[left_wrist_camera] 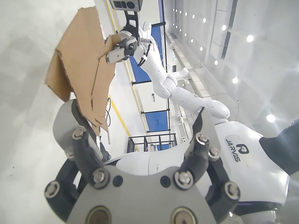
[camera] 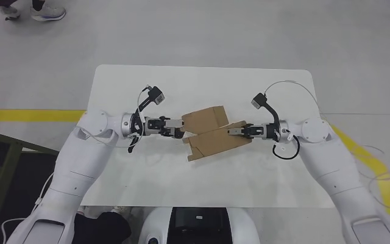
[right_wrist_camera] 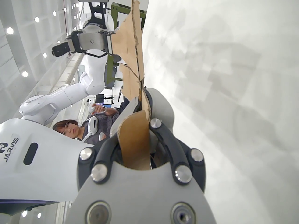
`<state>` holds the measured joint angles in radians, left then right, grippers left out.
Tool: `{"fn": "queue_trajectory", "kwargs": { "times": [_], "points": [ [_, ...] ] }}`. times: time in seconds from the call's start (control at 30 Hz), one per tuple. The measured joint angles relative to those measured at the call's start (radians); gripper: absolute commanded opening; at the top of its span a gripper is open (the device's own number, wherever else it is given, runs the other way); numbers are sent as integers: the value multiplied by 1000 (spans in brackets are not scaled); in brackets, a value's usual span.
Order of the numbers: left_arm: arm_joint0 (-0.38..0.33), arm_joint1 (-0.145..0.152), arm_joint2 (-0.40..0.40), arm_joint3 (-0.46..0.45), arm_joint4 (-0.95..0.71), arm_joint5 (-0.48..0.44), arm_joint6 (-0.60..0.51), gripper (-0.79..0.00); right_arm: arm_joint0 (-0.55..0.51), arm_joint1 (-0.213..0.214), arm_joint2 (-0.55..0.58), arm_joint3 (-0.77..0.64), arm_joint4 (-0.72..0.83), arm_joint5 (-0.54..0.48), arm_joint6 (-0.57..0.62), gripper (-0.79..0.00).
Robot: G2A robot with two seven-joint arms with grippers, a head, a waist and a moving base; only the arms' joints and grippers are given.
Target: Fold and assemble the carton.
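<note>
A flattened brown carton (camera: 207, 131) is held above the middle of the white table, partly unfolded with one panel angled up. My right gripper (camera: 239, 130) is shut on the carton's right flap; in the right wrist view the cardboard (right_wrist_camera: 130, 47) runs between its fingers (right_wrist_camera: 161, 108). My left gripper (camera: 178, 128) is at the carton's left edge. In the left wrist view its fingers stand wide apart, open, and the carton (left_wrist_camera: 84, 59) leans against one finger (left_wrist_camera: 74, 115). The right gripper (left_wrist_camera: 119, 52) shows there pinching the far corner.
The white table (camera: 122, 85) has bare surface all round the carton. Its far edge lies beyond both arms and its near edge is close to the robot. A yellow floor line (camera: 36, 114) runs past the table's left side.
</note>
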<state>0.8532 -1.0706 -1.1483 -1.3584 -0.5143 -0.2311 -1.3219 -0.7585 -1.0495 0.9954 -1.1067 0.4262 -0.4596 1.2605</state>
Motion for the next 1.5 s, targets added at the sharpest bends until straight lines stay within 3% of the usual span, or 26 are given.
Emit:
{"fn": "queue_trajectory", "kwargs": {
  "times": [0.33, 1.5],
  "points": [
    [10, 4, -9, -29, -7, 4, 3, 0, 4, -5, -9, 1, -22, 5, -12, -785],
    [-39, -11, 53, 79, 21, 24, 50, 0, -27, -4, 8, -112, -59, 26, -18, -785]
  ]
}}
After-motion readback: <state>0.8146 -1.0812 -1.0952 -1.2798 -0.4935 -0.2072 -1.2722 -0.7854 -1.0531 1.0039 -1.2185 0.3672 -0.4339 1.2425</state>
